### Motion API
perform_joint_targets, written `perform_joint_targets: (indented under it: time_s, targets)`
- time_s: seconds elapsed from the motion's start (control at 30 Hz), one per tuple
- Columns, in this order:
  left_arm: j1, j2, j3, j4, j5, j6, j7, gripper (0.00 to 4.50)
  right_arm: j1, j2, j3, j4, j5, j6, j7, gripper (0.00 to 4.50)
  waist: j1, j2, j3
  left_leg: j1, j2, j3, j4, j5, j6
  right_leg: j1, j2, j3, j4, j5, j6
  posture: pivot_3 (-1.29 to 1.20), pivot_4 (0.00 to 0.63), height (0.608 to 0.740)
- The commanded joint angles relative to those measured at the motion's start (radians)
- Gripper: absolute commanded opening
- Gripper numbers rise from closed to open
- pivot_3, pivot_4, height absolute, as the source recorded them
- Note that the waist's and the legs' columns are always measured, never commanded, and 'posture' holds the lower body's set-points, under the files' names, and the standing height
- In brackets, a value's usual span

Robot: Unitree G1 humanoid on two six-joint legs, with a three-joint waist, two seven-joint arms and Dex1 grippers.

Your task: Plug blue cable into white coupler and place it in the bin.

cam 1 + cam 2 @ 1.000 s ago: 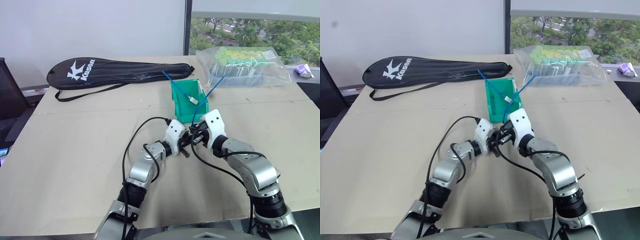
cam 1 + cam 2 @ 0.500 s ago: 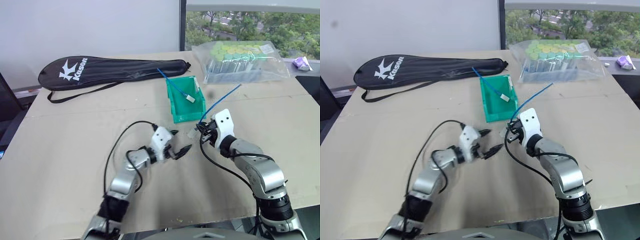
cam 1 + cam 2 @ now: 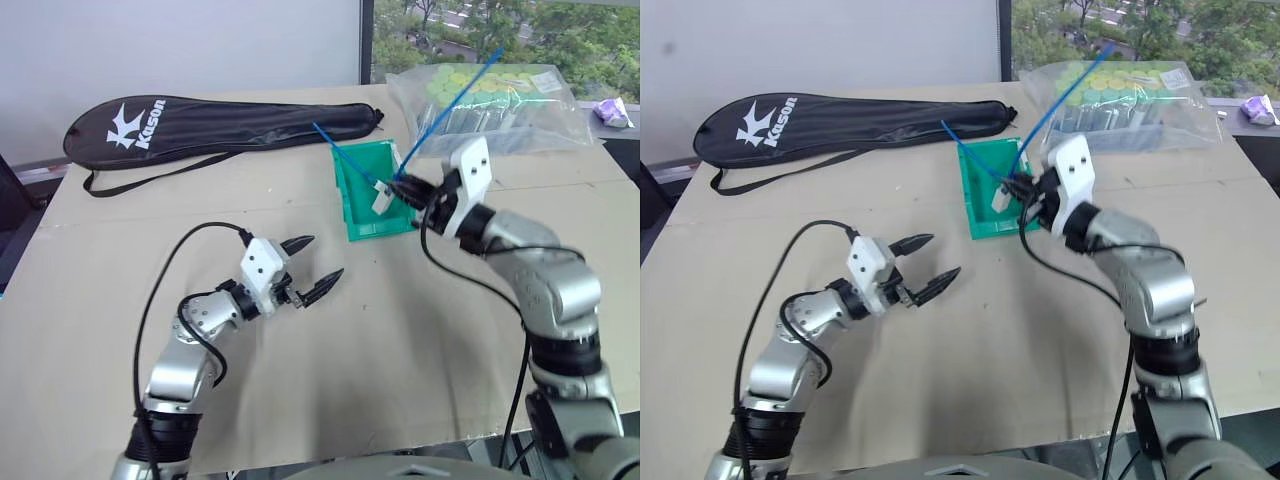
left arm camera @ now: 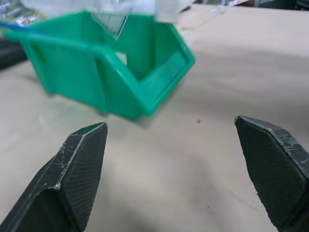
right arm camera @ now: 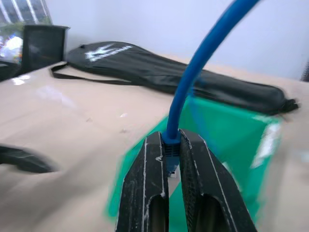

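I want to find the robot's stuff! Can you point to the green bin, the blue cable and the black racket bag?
green bin [image 3: 370, 228]: left eye view, on its front wall.
blue cable [image 3: 450, 92]: left eye view, on its raised stretch.
black racket bag [image 3: 220, 121]: left eye view, mid-cover.

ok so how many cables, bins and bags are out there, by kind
blue cables: 2
green bin: 1
black racket bag: 1
clear plastic bag: 1
total: 5
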Motion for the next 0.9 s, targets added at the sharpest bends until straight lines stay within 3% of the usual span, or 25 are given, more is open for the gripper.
perform_joint_targets:
  time_s: [0.03,0.1,0.2,0.33,0.43,0.53,0.73,0.8,0.9]
  targets:
    - [-0.012,0.026,0.044,-0.071,-0.069,0.051,-0.007,4.31,-0.112,-0.034,0.033,0.186,-0.022,-0.024,0.102,0.00,0.001,-0.002,0.002,0.000,0.000,0.000,0.000,-0.001,0.001,0.000,0.000,0.000,0.001,0.000,0.000,0.00,0.150,0.740]
    - [-0.028,0.030,0.060,-0.086,-0.101,0.091,0.007,4.31,-0.201,-0.031,0.068,0.355,-0.069,-0.070,0.138,0.00,-0.001,-0.004,0.004,0.001,0.000,0.001,0.002,-0.002,0.003,-0.001,0.001,0.001,0.004,0.000,0.000,0.00,0.150,0.740]
    - [-0.043,0.025,0.074,-0.103,-0.123,0.141,0.044,4.50,-0.319,-0.005,0.092,0.589,-0.142,-0.202,0.148,0.94,-0.001,-0.005,0.005,0.001,0.001,0.002,0.004,-0.002,0.003,-0.001,0.002,0.002,0.008,0.000,0.000,0.00,0.150,0.740]
    - [-0.047,0.008,0.090,-0.126,-0.141,0.184,0.103,4.50,-0.430,0.020,0.018,0.772,-0.202,-0.448,0.015,3.00,-0.002,-0.006,0.007,0.001,0.002,0.002,0.004,0.001,-0.002,-0.002,0.003,0.002,0.009,0.000,0.000,0.00,0.150,0.740]
    - [-0.025,0.011,0.077,-0.138,-0.120,0.207,0.139,4.50,-0.391,-0.026,-0.032,0.740,-0.217,-0.510,-0.033,4.48,0.004,-0.006,0.007,0.000,0.002,0.002,0.004,0.002,-0.003,-0.002,0.003,0.002,0.008,0.000,0.001,0.00,0.150,0.740]
    - [0.006,0.021,0.056,-0.153,-0.092,0.228,0.166,4.50,-0.248,-0.073,-0.062,0.566,-0.176,-0.478,0.030,4.48,0.011,-0.007,0.006,-0.001,0.002,0.001,0.003,0.002,-0.003,-0.001,0.002,0.002,0.008,0.000,0.001,0.00,0.150,0.740]
    - [0.145,0.045,0.021,-0.198,-0.012,0.221,0.196,4.50,0.351,-0.197,-0.160,0.043,0.037,-0.463,0.290,4.48,0.023,-0.007,0.007,-0.001,0.002,0.002,0.002,0.001,-0.002,-0.002,0.002,0.003,0.007,0.000,0.002,0.00,0.150,0.740]
    - [0.206,0.049,0.032,-0.201,0.000,0.209,0.196,4.50,0.560,-0.239,-0.210,-0.030,0.085,-0.487,0.376,4.48,0.025,-0.007,0.007,0.001,0.003,0.003,0.002,0.001,-0.001,-0.001,0.002,0.004,0.007,0.000,0.002,0.00,0.150,0.740]
    - [0.278,0.062,0.028,-0.180,0.036,0.167,0.181,4.50,0.736,-0.281,-0.244,-0.025,0.090,-0.534,0.448,4.48,0.022,-0.007,0.007,0.005,0.003,0.004,0.004,-0.002,0.003,0.000,0.003,0.005,0.009,0.000,0.001,0.00,0.150,0.740]
